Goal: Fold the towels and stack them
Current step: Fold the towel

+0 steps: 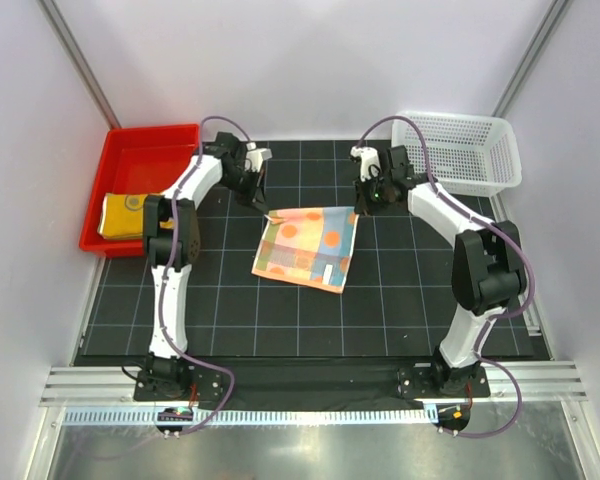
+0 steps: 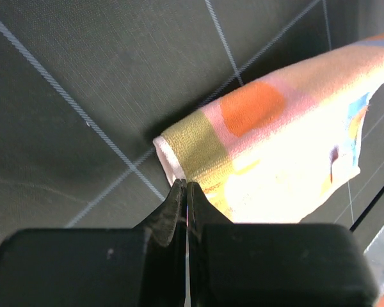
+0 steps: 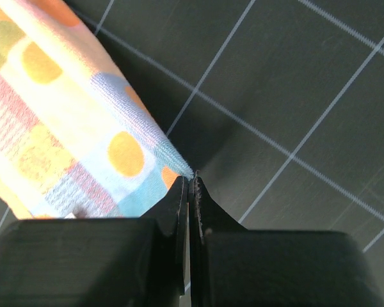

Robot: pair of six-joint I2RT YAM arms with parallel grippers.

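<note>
Polka-dot towel (image 1: 307,247), orange cloth rectangle: mid black gridded mat (image 1: 400,300), far edge raised; I judge that's so I can fold it toward me.
Folded yellow-orange towel (image 1: 125,215): parked in red plastic tray (image 1: 150,132), base of the stack, I reckon.
Left gripper (image 1: 266,210): clenched on far-left corner.
Right gripper (image 1: 357,208): pinching far-right corner, so the edge spans level between both.

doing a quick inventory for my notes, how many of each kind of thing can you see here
towels: 2 (patterned towel, folded yellow towel)
red tray: 1
white mesh basket: 1
robot arms: 2 (left arm, right arm)
total: 6
</note>
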